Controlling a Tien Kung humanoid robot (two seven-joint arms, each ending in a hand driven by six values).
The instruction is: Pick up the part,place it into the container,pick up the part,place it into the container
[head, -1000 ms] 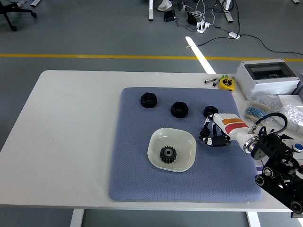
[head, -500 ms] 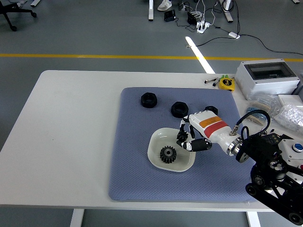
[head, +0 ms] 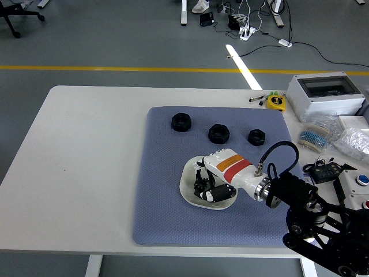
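My right hand [head: 207,183] reaches in from the lower right and hangs low over the white bowl [head: 185,186] in the middle of the blue-grey mat [head: 161,213]. It covers most of the bowl's inside. A black gear [head: 200,186] lies in the bowl, partly hidden under the hand. Whether the hand holds a part is hidden. Three black nuts rest on the mat behind the bowl: one at the left [head: 180,122], one in the middle [head: 218,133], one at the right [head: 256,137]. My left arm is out of sight.
A grey electrical box [head: 326,95] stands at the table's right edge, with a yellow tape measure [head: 277,102], bagged parts [head: 314,137] and a small black device [head: 327,171] near it. The white table [head: 86,150] stretches left of the mat.
My right hand has swept left from the mat's right side, near the right nut, to above the bowl, over the gear. All three nuts stay where they were.
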